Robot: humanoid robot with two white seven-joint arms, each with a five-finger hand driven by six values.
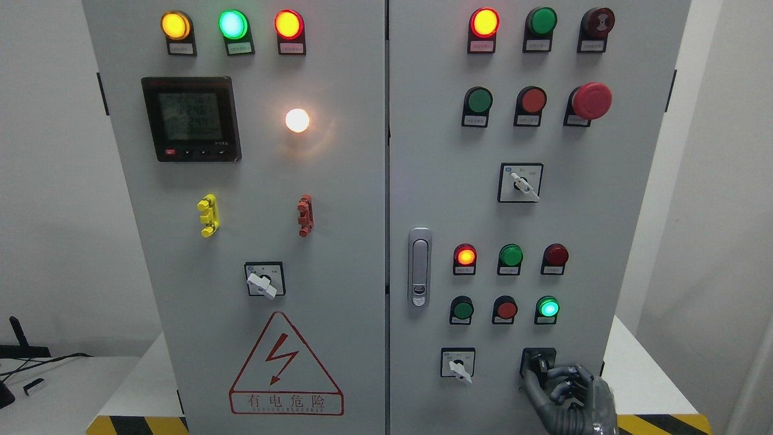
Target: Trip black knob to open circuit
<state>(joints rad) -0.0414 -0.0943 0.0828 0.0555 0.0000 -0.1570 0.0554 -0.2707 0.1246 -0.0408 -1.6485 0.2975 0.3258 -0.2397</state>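
Note:
The black knob sits on a black square plate at the lower right of the cabinet's right door. My right hand, grey with jointed fingers, comes up from the bottom edge and has its fingers curled around the knob, covering its lower part. The thumb lies at the knob's left side and the other fingers wrap from the right. My left arm does not show.
White selector knobs sit on the panels. A lit green lamp and rows of push buttons are just above the hand. A red mushroom stop button is at the upper right, a door latch left.

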